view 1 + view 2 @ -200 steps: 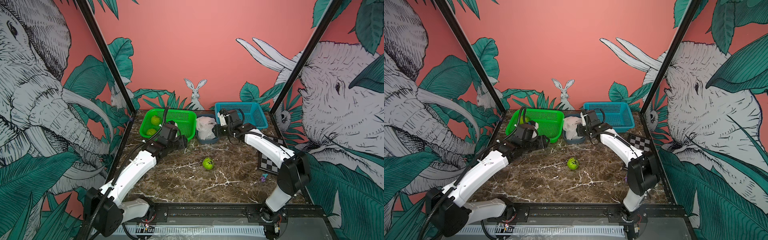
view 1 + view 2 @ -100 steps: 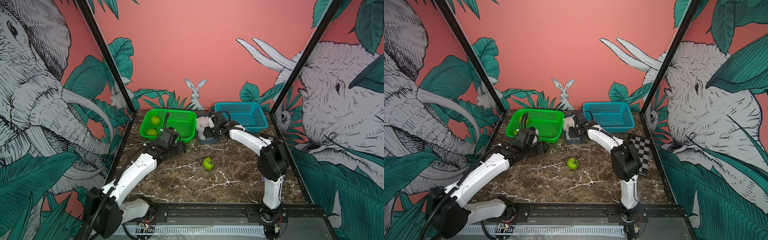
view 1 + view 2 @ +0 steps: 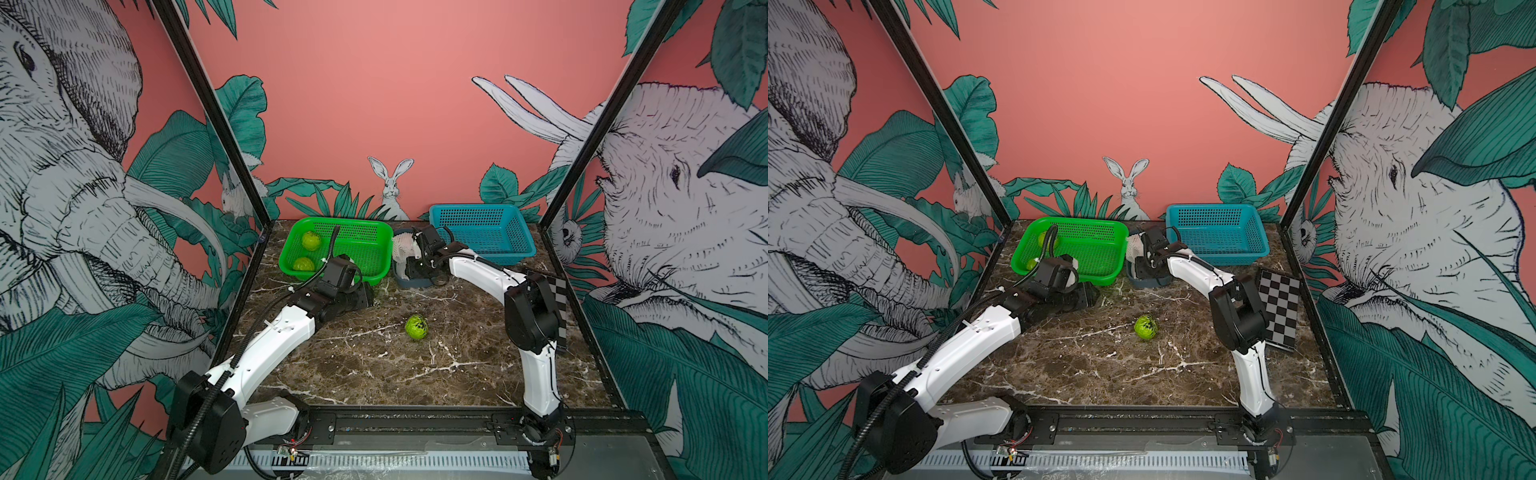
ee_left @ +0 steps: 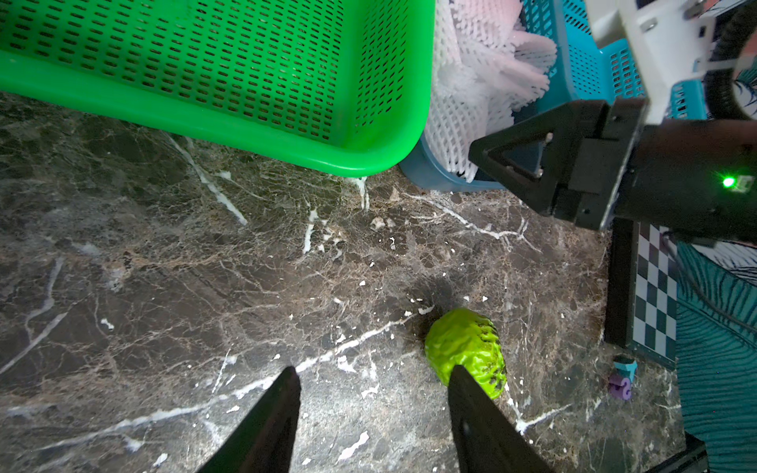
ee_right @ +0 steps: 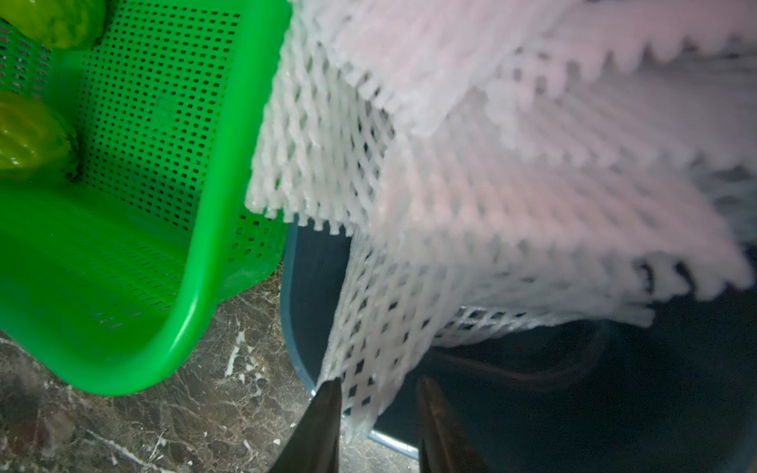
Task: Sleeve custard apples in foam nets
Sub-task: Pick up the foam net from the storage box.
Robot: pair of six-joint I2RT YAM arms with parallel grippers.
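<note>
Apples (image 3: 417, 327): lime-green, bumpy scaled skin. Nets (image 5: 450, 164): white, diamond mesh. Green basket (image 3: 361, 245) and teal-blue basket (image 3: 482, 232): perforated in rows. Tub (image 3: 411, 283): grey-blue, plain. Table (image 3: 374, 361): dark brown marble, white veins. Board (image 3: 1278, 307): black-and-white checks. Walls (image 3: 374, 83): salmon pink, printed with teal leaves (image 3: 174, 158), grey line-drawn elephants (image 3: 685, 187) and a rabbit (image 3: 390, 183). Arms (image 3: 274, 340): white, black joints.

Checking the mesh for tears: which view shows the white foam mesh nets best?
The right wrist view: the white foam mesh nets fill it, diamond holes plain. The left wrist view shows the nets farther off, beside the green perforated plastic basket. In both top views the nets are tiny, partly hidden by the right arm.
</note>
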